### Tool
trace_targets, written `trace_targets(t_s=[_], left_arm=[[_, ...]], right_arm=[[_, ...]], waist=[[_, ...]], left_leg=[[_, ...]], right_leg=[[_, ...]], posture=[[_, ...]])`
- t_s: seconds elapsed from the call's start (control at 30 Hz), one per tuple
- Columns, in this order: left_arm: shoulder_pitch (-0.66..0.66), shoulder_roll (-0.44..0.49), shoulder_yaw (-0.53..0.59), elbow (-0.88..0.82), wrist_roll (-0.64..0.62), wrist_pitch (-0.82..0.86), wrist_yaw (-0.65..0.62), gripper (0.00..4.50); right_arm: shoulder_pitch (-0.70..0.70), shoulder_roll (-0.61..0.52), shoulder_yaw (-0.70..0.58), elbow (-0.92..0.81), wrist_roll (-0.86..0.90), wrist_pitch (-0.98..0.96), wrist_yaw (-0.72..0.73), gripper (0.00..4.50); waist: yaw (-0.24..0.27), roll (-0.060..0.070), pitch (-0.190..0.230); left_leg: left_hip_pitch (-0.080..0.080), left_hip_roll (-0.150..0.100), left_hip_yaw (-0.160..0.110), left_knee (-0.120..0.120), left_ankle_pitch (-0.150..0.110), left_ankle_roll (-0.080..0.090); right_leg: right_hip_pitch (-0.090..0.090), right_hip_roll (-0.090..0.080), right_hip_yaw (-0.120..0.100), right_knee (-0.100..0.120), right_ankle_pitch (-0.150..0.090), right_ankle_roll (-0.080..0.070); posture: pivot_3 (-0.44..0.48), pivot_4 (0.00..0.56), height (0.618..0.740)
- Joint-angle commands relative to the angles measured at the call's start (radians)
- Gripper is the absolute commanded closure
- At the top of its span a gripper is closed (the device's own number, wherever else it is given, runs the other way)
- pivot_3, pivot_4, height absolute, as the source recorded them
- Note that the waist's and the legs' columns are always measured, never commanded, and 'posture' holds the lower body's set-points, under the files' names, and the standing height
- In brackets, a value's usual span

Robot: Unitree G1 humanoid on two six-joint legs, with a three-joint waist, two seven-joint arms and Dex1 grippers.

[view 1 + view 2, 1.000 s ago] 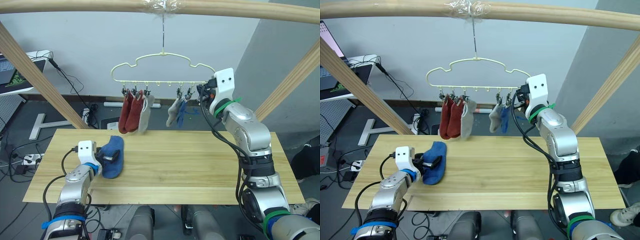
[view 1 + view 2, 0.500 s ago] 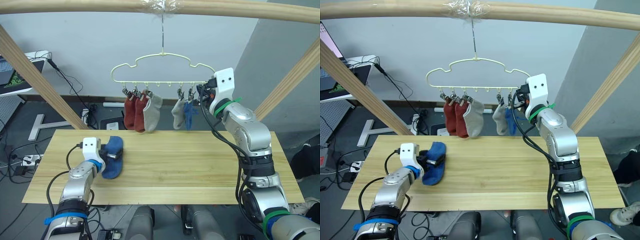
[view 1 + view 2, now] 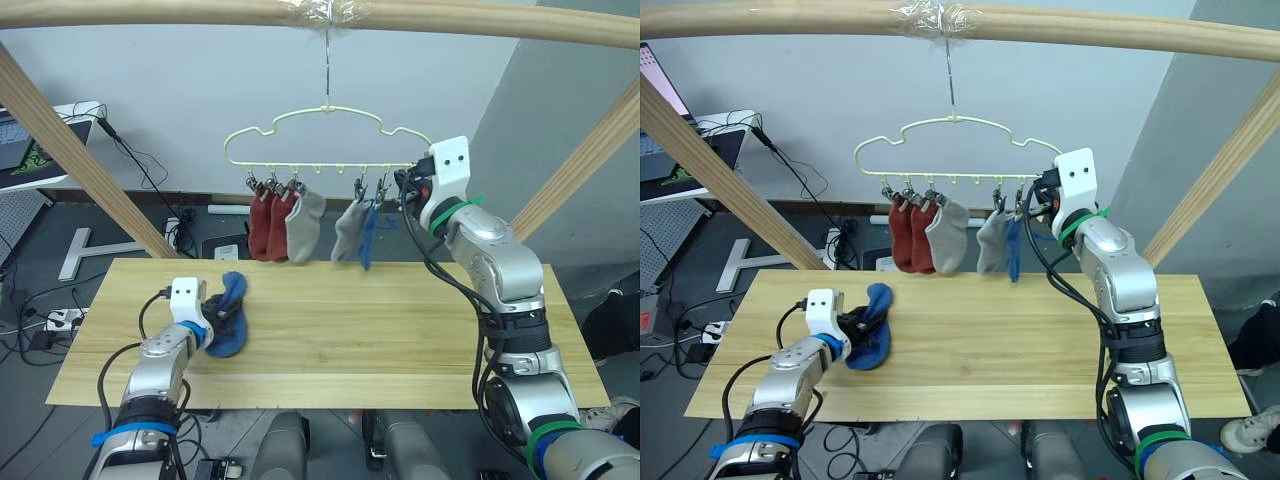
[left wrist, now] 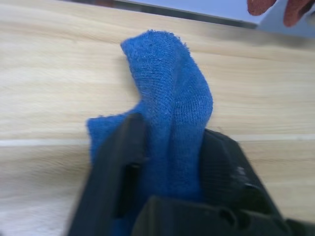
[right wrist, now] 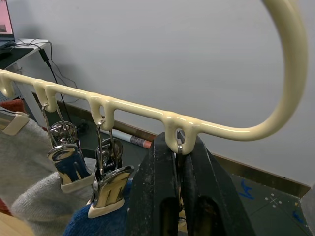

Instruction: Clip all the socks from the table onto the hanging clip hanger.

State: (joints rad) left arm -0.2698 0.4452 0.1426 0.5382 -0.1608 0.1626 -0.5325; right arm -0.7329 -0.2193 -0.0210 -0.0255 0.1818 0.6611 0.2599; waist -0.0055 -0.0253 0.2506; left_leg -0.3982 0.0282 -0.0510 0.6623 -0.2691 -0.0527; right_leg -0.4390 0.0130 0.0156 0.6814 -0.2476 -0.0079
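Note:
A blue sock (image 3: 229, 316) lies bunched on the left part of the table (image 3: 400, 330). My left gripper (image 3: 214, 312) is closing on the blue sock, whose fabric (image 4: 170, 113) rises in a fold between the two black fingers (image 4: 123, 152). The clip hanger (image 3: 320, 165) hangs by its hook from the pole. Clipped to it are two rust-red socks (image 3: 262, 225), a grey sock (image 3: 302, 222), another grey sock (image 3: 347, 228) and a blue sock (image 3: 366, 235). My right gripper (image 3: 408, 186) is shut on the clip at the clip hanger's right end, under its last loop (image 5: 179, 140).
A thick wooden pole (image 3: 200, 10) runs across the top. Slanted wooden struts come down at the left (image 3: 80, 150) and right (image 3: 580, 165). A desk with a laptop (image 3: 30, 140) stands at the back left, with cables on the floor behind the table.
My left gripper has started closing on the blue sock and bunched it up. The clipped socks have swung on the hanger. The right arm has stayed put.

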Motion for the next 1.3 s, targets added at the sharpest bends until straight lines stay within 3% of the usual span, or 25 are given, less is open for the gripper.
trace_targets(t_s=[0.03, 0.1, 0.13, 0.37, 0.5, 0.63, 0.87, 1.3], left_arm=[[0.038, -0.010, -0.012, -0.034, -0.015, 0.043, -0.028, 3.81], [0.076, -0.029, -0.009, -0.137, -0.060, 0.086, -0.051, 4.43], [0.087, -0.034, -0.007, -0.169, -0.073, 0.102, -0.057, 4.49], [0.166, -0.123, -0.081, -0.556, -0.198, 0.249, -0.093, 4.49], [0.173, -0.154, -0.121, -0.659, -0.217, 0.291, -0.083, 4.49], [0.123, -0.251, -0.262, -0.802, -0.220, 0.318, -0.062, 4.49], [0.020, -0.323, -0.320, -0.792, -0.197, 0.321, -0.017, 4.49], [-0.092, -0.371, -0.304, -0.662, -0.170, 0.241, 0.009, 4.49]], right_arm=[[-0.015, -0.014, -0.032, -0.032, 0.018, -0.001, 0.005, 4.50], [-0.031, -0.029, -0.048, -0.022, 0.037, 0.022, 0.022, 4.50], [-0.036, -0.033, -0.052, -0.019, 0.043, 0.029, 0.027, 4.50], [-0.104, -0.028, -0.154, -0.026, 0.180, 0.262, 0.021, 4.50], [-0.121, -0.024, -0.183, -0.029, 0.222, 0.340, 0.005, 4.50], [-0.184, 0.047, -0.335, -0.021, 0.341, 0.572, -0.081, 4.50], [-0.226, 0.116, -0.450, -0.066, 0.406, 0.762, -0.168, 4.50], [-0.239, 0.150, -0.503, -0.106, 0.421, 0.856, -0.199, 4.50]], waist=[[0.000, 0.000, 0.000], [0.000, 0.000, 0.000], [0.000, 0.000, 0.000], [0.001, 0.000, 0.000], [-0.002, 0.000, 0.000], [0.001, 0.000, 0.000], [-0.004, 0.000, 0.000], [-0.019, 0.000, 0.000]], left_leg=[[0.000, 0.000, 0.000, 0.000, 0.000, 0.000], [0.000, 0.000, 0.000, 0.000, 0.000, 0.000], [0.000, 0.000, 0.000, 0.000, 0.000, 0.000], [-0.001, 0.000, -0.001, 0.000, 0.000, 0.000], [-0.001, 0.000, 0.000, 0.000, 0.000, 0.000], [-0.001, 0.000, -0.001, 0.000, 0.000, 0.000], [-0.001, 0.000, 0.000, 0.000, 0.000, 0.000], [-0.002, -0.001, 0.000, 0.000, 0.000, 0.001]], right_leg=[[0.000, 0.000, 0.000, 0.000, 0.000, 0.000], [0.000, 0.000, 0.000, 0.000, 0.000, 0.000], [0.000, 0.000, 0.000, 0.000, 0.000, 0.000], [0.000, 0.000, 0.000, 0.000, 0.000, 0.000], [0.000, 0.000, 0.000, 0.000, 0.000, 0.000], [0.000, 0.000, 0.000, 0.000, 0.000, 0.000], [0.000, 0.001, 0.000, -0.001, 0.000, 0.000], [0.000, 0.001, 0.001, -0.001, 0.000, 0.001]], posture=[[0.021, 0.236, 0.740], [0.021, 0.236, 0.740], [0.021, 0.236, 0.740], [0.023, 0.238, 0.740], [0.021, 0.238, 0.740], [0.003, 0.238, 0.740], [0.003, 0.238, 0.740], [-0.024, 0.236, 0.740]])
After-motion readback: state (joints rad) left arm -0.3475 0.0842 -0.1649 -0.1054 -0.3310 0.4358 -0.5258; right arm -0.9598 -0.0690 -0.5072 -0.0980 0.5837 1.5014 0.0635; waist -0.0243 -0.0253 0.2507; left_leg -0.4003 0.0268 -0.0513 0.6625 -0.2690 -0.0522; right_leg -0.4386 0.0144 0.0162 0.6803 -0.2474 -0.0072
